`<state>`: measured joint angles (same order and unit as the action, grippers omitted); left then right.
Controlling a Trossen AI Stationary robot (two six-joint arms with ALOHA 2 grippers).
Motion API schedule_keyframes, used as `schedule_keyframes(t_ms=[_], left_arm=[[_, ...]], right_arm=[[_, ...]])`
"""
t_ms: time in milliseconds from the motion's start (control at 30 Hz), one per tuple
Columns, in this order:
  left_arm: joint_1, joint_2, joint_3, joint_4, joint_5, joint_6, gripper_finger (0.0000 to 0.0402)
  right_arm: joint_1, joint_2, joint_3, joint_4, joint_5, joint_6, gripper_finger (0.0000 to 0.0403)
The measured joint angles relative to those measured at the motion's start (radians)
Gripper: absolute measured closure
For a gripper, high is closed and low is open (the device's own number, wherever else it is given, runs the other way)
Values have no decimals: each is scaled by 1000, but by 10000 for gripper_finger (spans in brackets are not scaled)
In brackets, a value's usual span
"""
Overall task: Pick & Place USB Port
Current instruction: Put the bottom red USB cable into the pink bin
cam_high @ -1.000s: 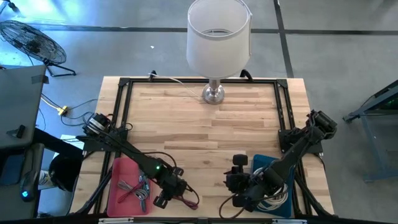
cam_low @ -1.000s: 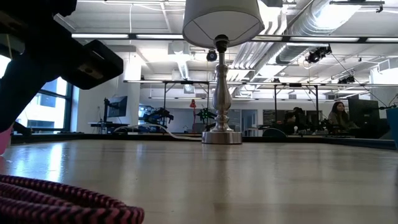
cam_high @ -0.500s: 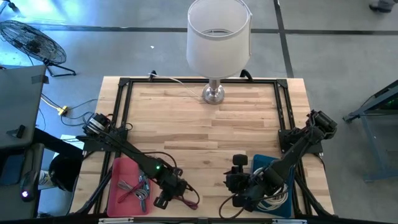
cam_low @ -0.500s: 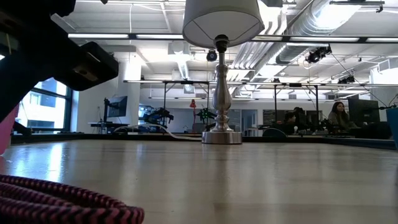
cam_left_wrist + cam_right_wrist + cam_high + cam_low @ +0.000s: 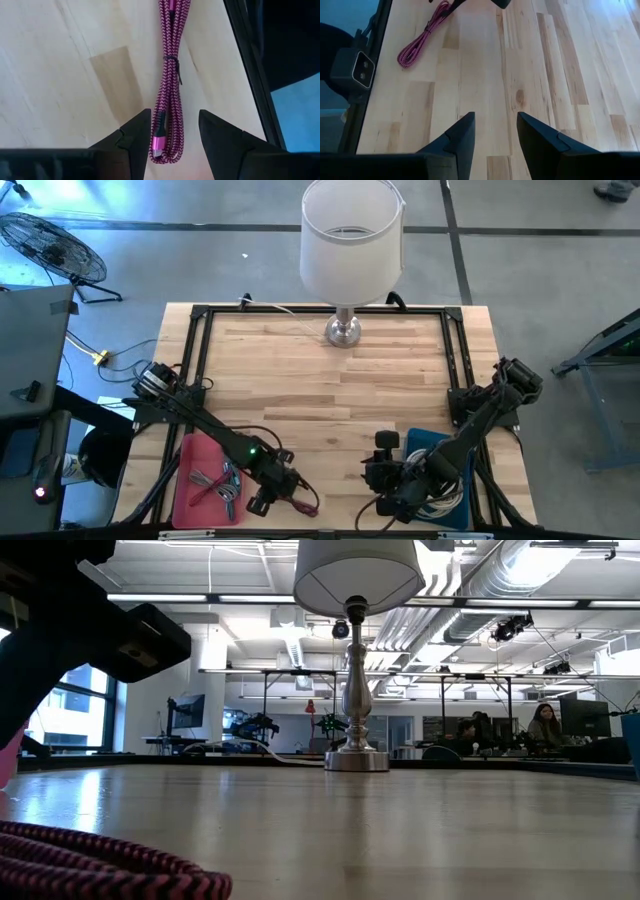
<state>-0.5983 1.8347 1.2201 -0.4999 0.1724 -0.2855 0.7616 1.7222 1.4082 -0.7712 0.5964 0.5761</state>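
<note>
A magenta braided USB cable (image 5: 167, 75), coiled into a long bundle tied round its middle, lies flat on the wooden table near the front edge (image 5: 302, 500). Its loops show low in the low view (image 5: 100, 865). My left gripper (image 5: 175, 112) hangs over the bundle's near end, pointing steeply down. It is open, one finger on either side of the cable with a gap on both sides. My right gripper (image 5: 495, 116) stands open over bare wood to the cable's right (image 5: 372, 476), nothing between its fingers. Its wrist view shows the cable farther off (image 5: 420, 42).
A pink tray (image 5: 200, 455) with several cables sits at the front left, partly under my left arm. A blue tray (image 5: 420, 442) with white cables lies under my right arm. A lamp (image 5: 345, 330) stands at the far edge. Black frame rails (image 5: 200, 350) border the table.
</note>
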Motion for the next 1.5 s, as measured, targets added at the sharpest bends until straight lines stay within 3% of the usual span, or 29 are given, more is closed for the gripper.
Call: schedule_keyframes(t_ms=[200,400,767,1067,1233,1500], left_arm=[[0,23,-1,3,-9,-21,238],[-5,59,-1,49,48,-34,238],[-4,61,-5,65,20,-4,242],[-4,61,-51,150,46,-34,309],[-5,61,-56,158,38,-30,386],[-18,61,-12,93,20,-15,398]], right_arm=[[5,0,0,15,0,0,265],[17,0,0,31,-1,1,265],[32,0,0,46,6,2,265],[32,0,0,56,6,2,265],[33,0,0,66,5,2,265],[33,0,0,67,6,1,265]])
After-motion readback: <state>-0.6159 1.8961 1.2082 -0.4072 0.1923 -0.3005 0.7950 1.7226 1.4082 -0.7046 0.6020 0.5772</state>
